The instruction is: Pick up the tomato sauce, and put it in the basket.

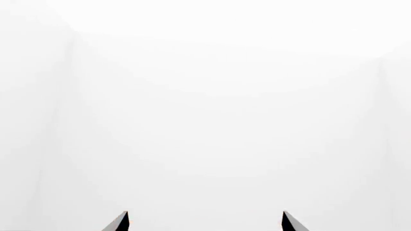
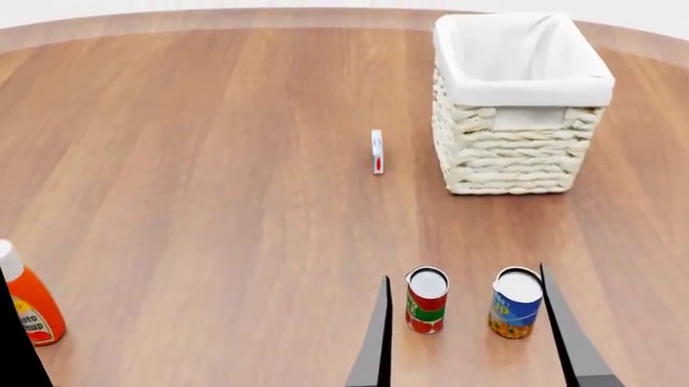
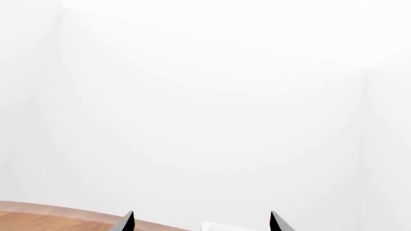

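Note:
The tomato sauce [image 2: 427, 301], a small can with a red and green label, stands upright near the table's front edge. The basket [image 2: 517, 153], woven of cream rope with a white lining, stands at the far right; its white rim [image 3: 222, 226] just shows in the right wrist view. My right gripper [image 2: 463, 274] is open, and in the head view its two dark fingers frame the tomato sauce and a second can. Its wrist camera shows neither can, mostly the wall. My left gripper [image 1: 205, 212] is open and holds nothing, facing a white wall.
A blue-and-yellow can [image 2: 515, 303] stands just right of the tomato sauce. An orange ketchup bottle [image 2: 29, 305] with a white cap is at the front left, beside a dark part of my left arm [image 2: 13, 347]. A small white and red object [image 2: 377, 151] stands left of the basket.

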{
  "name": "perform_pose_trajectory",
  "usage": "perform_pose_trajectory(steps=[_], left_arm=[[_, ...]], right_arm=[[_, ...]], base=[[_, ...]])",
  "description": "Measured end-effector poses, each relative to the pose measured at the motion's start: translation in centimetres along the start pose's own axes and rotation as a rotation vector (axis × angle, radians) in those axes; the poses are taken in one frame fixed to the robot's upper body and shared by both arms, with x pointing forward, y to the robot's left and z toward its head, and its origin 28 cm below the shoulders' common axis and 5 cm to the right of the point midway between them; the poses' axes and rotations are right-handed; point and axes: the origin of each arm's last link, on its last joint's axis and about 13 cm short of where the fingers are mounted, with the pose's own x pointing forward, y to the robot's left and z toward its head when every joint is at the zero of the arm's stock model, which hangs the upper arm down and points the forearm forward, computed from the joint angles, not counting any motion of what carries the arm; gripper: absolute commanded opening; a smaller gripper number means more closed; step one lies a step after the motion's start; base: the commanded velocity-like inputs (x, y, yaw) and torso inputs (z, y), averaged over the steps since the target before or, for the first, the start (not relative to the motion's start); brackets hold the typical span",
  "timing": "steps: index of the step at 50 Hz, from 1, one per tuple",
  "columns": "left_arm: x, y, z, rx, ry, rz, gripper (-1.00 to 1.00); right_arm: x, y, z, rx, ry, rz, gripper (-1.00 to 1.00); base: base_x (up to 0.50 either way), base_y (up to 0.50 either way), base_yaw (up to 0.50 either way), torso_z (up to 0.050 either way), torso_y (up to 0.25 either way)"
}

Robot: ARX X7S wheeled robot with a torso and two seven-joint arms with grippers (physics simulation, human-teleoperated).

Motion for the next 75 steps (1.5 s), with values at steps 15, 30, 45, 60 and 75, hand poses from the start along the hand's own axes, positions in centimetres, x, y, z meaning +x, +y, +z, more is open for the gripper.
perform_pose_trajectory(steps=[15,30,45,60,75], left_arm=[[-0.12,0.01,-0.27,0.002,0.008,0.001,1.0],[-0.04,-0.13,-0.58,0.006,0.016,-0.001,1.0],[-0.01,-0.13,-0.72,0.007,0.02,0.0,1.0],[-0.04,-0.14,-0.75,0.008,0.021,-0.001,1.0],[-0.05,-0.18,-0.69,0.0,0.026,-0.003,1.0]], right_arm=[[-0.06,0.01,-0.25,0.008,0.012,0.003,1.0],[-0.03,-0.08,-0.44,0.012,0.021,0.013,1.0],[0.02,-0.08,-0.51,0.012,0.024,0.019,1.0],[-0.02,-0.07,-0.52,0.016,0.026,0.026,1.0],[-0.05,-0.07,-0.61,0.02,0.028,0.031,1.0]], base=[[0.11,0.0,0.0,0.0,0.0],[0.2,0.0,0.0,0.0,0.0],[0.21,0.0,0.0,0.0,0.0],[0.22,0.0,0.0,0.0,0.0],[0.22,0.0,0.0,0.0,0.001]])
